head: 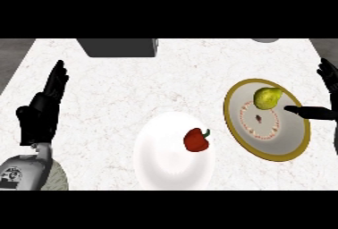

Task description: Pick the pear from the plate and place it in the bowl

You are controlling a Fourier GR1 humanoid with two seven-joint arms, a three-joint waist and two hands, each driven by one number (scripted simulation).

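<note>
A yellow-green pear [267, 97] lies on the upper part of a gold-rimmed plate [236, 129] at the right. A white bowl [165, 161] sits in the middle near the front, with a red bell pepper [196, 139] inside it. My right hand [328, 96] is at the right edge, open, its thumb stretched over the plate just right of the pear, apart from it. My left hand [43, 109] rests open at the left, fingers pointing up, holding nothing.
A dark grey box [119, 47] stands at the back of the white marble counter. A grey round object [265, 40] shows at the back right edge. Bare counter lies between the left hand and the bowl.
</note>
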